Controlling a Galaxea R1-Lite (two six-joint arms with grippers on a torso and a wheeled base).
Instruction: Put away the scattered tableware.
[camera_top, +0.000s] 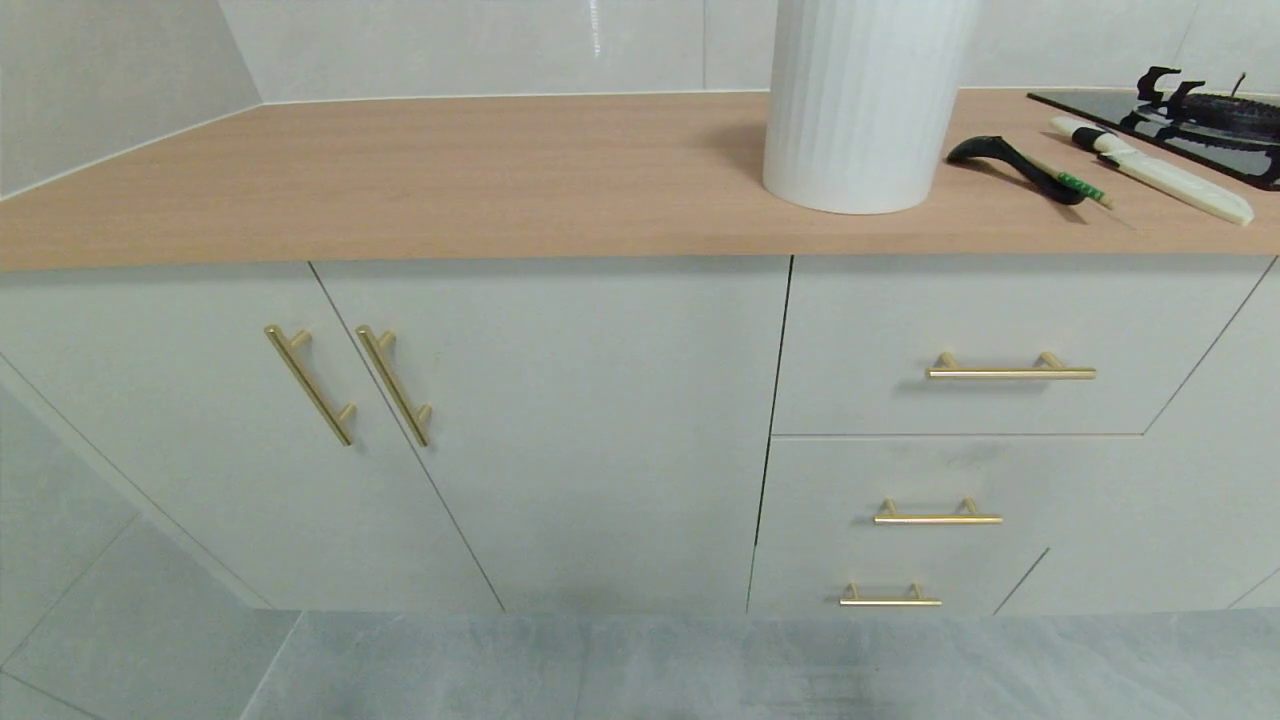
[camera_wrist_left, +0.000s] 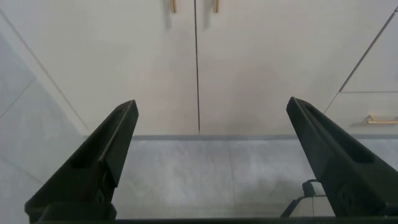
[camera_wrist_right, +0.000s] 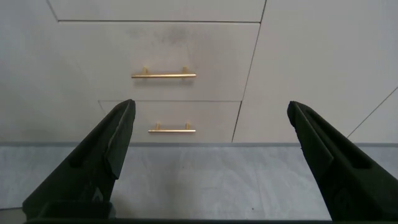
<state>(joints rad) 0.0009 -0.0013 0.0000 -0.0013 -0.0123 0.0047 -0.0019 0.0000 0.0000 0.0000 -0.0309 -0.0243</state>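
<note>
On the wooden countertop (camera_top: 450, 180), at the far right, lie a black ladle-like utensil (camera_top: 1015, 165) with a green-tipped stick beside it and a cream-coloured knife (camera_top: 1160, 172) with a black band. A tall white ribbed container (camera_top: 860, 100) stands just left of them. My left gripper (camera_wrist_left: 211, 124) is open, held low in front of the cabinet doors with the grey floor below it. My right gripper (camera_wrist_right: 211, 124) is open too, facing the lower drawers (camera_wrist_right: 165, 74). Neither gripper holds anything.
A black stove top (camera_top: 1190, 120) with pan supports sits at the back right corner. Below the counter are two cabinet doors with gold handles (camera_top: 350, 385) and three drawers with gold handles (camera_top: 1010, 372). Tiled wall stands behind; grey floor lies in front.
</note>
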